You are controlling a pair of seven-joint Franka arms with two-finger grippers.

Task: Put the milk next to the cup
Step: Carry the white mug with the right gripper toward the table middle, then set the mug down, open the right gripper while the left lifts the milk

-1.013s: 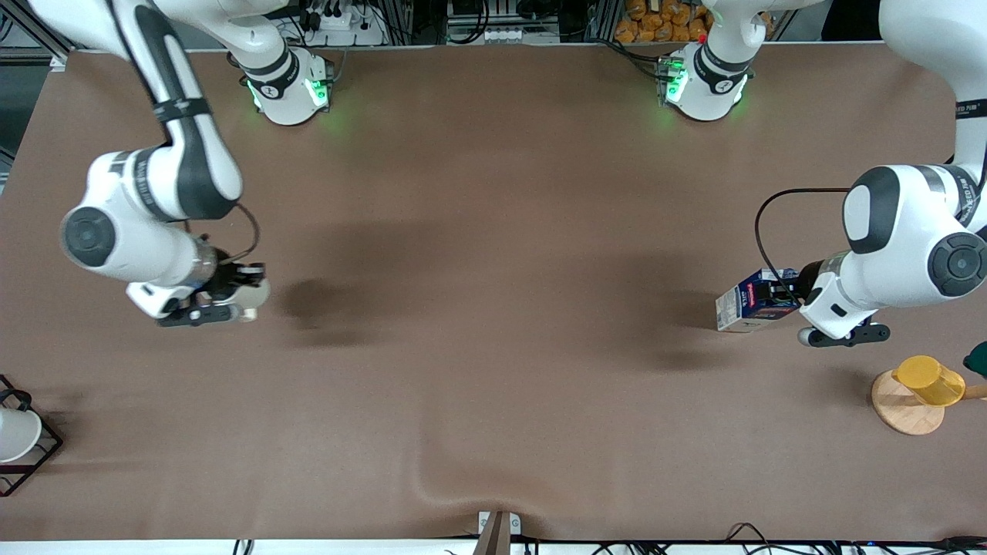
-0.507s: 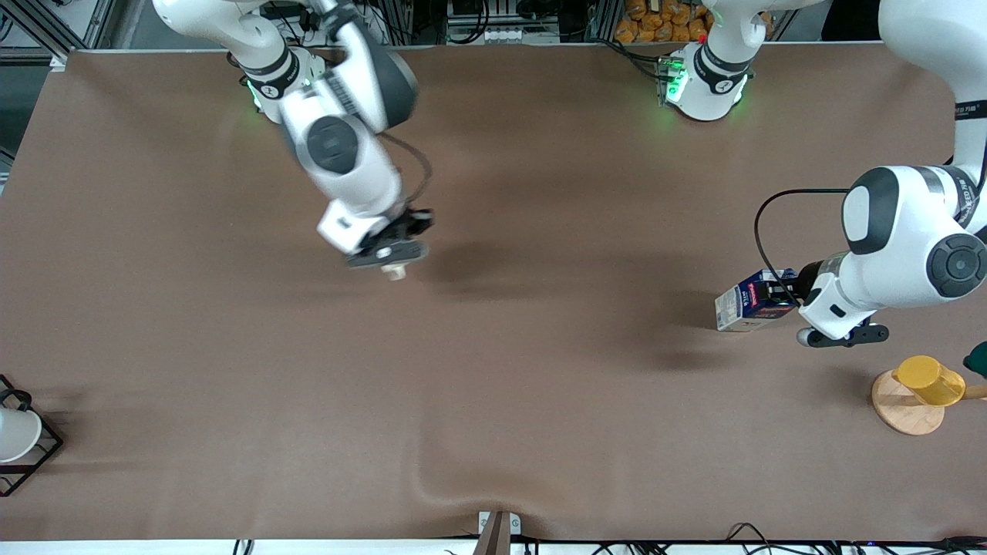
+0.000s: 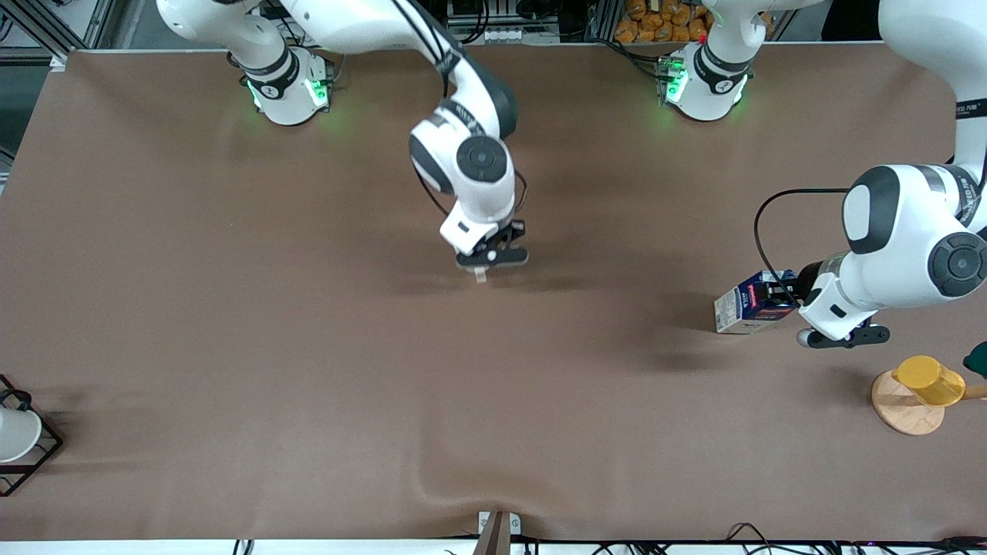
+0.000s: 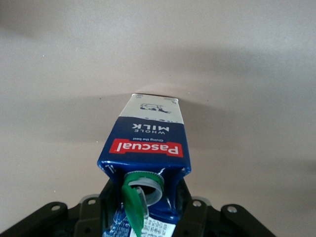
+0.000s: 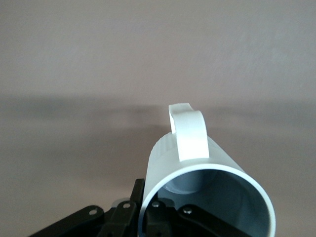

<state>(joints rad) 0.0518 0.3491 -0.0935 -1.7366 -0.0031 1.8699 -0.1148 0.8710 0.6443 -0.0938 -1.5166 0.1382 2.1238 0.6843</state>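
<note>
Brown table (image 3: 308,370). Left gripper (image 3: 837,333), over the table's left-arm end, clamps the milk (image 3: 752,307) by its gable top; the carton projects from the fingers toward the table's middle, green cap (image 4: 143,183) flipped open beside them. Right gripper (image 3: 491,257), over mid-table, is closed on the cup (image 5: 207,182), which hangs below it, handle (image 5: 188,131) pointing away from the wrist.
</note>
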